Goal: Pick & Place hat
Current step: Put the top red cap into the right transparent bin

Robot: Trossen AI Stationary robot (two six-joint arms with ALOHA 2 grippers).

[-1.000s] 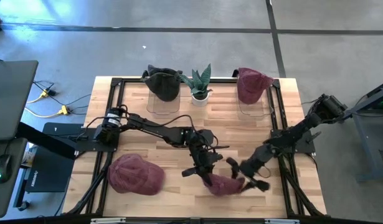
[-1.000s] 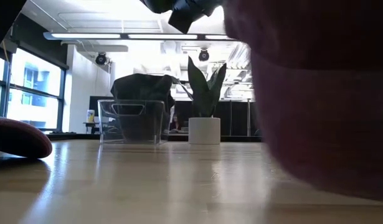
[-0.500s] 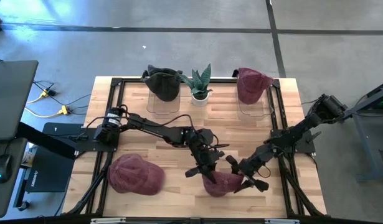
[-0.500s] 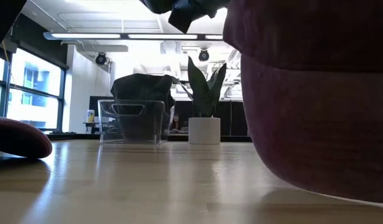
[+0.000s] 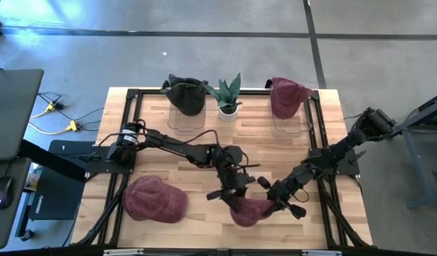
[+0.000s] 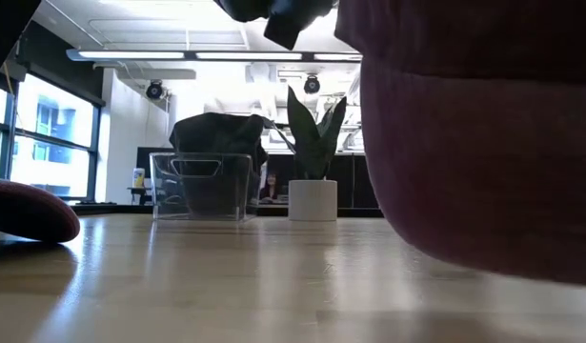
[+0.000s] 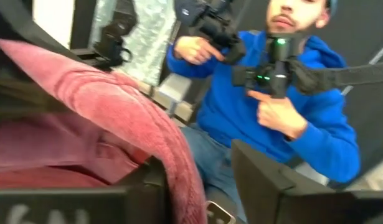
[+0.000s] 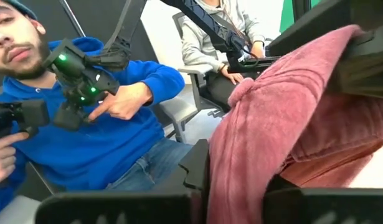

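Wrists show person (image 7: pixel 284 106) (hat (image 5: pixel 252 210) seemingly gripped).

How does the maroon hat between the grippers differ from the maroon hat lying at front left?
The hat between the grippers is bunched and gripped, with the left gripper and right gripper on either side of it; the front-left hat lies free with no gripper near it.
The gripped hat looks crumpled and compact; the front-left one is spread out flat and looks wider.
Both are maroon fabric caps.
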